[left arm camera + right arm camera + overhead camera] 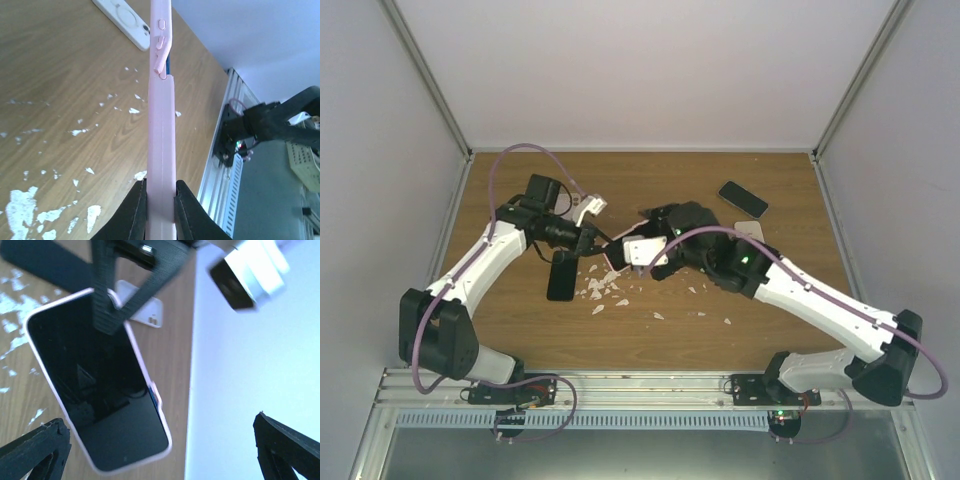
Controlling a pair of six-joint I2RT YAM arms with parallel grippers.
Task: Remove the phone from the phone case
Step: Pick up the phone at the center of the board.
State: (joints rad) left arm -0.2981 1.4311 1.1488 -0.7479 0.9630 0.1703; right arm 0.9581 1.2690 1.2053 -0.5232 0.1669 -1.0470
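Left hand (pixel 160 200) clamped on pink phone case (pixel 161 125), right hand (pixel 160 447) wide open and empty; case probably soft, phone (pixel 100 390) stiff and slick: peel lip at corner.

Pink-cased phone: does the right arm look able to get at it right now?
Probably yes. The right end effector is open and faces the pink-cased phone with nothing between them. The left end effector clamps only one end, leaving the rest exposed.
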